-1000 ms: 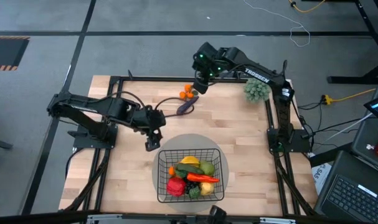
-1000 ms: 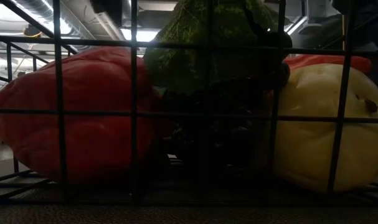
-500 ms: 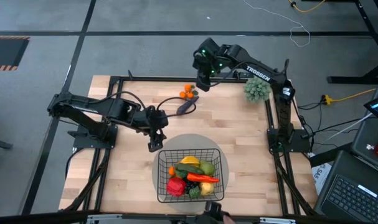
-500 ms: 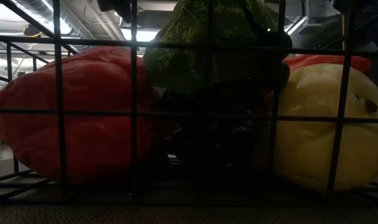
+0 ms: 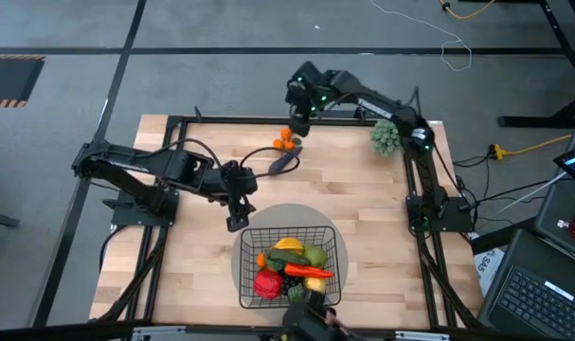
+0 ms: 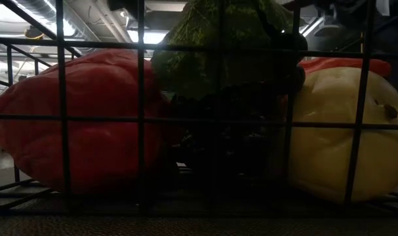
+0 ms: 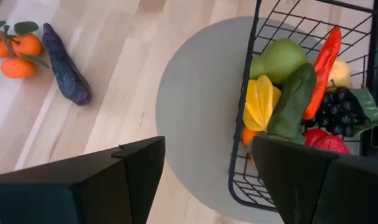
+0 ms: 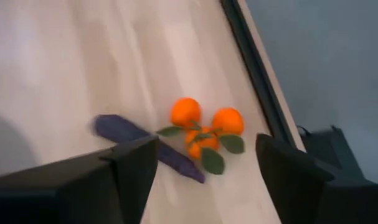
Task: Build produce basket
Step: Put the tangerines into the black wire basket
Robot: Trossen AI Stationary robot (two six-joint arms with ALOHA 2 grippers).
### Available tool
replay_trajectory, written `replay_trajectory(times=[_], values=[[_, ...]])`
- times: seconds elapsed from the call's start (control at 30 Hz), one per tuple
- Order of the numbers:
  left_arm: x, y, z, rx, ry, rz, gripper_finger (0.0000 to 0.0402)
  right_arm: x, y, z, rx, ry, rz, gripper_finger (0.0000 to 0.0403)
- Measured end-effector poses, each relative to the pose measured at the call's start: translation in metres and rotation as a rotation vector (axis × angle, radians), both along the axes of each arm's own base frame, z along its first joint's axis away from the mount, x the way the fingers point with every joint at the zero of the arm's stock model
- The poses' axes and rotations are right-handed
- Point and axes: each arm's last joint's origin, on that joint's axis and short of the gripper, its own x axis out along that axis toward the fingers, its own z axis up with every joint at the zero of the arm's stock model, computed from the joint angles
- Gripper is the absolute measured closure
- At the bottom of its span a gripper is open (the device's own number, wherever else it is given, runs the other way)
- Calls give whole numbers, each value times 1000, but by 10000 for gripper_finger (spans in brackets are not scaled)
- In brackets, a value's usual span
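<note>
The black wire basket [image 5: 290,268] stands on a grey round mat [image 5: 257,220] near the table's near edge. It holds a red pepper [image 6: 80,124], a yellow fruit [image 6: 336,137], black grapes [image 7: 339,112], a starfruit [image 7: 261,102] and green pieces. An orange cluster with leaves [image 5: 286,140] and a purple eggplant [image 5: 284,162] lie on the wood toward the far edge. My left gripper [image 5: 236,220] hovers open over the mat's far left part, beside the basket [image 7: 288,37]. My right gripper [image 5: 296,118] is open above the oranges [image 8: 204,124] and eggplant [image 8: 145,146].
A grey-green bushy ball [image 5: 386,137] sits at the table's far right corner under the right arm. A black frame rail [image 8: 254,68] runs along the far edge close to the oranges. A dark shape [image 5: 311,320] shows at the near edge, next to the basket.
My right gripper has swung a little toward the table's left and far edge, staying open above the oranges. The dark shape now shows larger at the table's near edge by the basket. The produce has not moved.
</note>
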Motion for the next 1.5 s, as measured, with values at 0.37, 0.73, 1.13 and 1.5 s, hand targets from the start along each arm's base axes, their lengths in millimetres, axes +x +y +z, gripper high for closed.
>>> replay_trajectory(times=[0.37, 0.73, 1.13, 1.5], values=[[-5, -6, -3, 6, 58, -31, 172, 14, -3, -47, 59, 177, -202, 148], [-8, -5, -6, 14, 96, -31, 172, 44, 31, -65, 22, 199, -379, 148], [-10, -5, -6, 17, 110, -31, 172, 58, 41, -92, -25, 239, -615, 148], [-9, -5, -6, 20, 108, -27, 172, 65, 46, -104, -14, 235, -654, 155]])
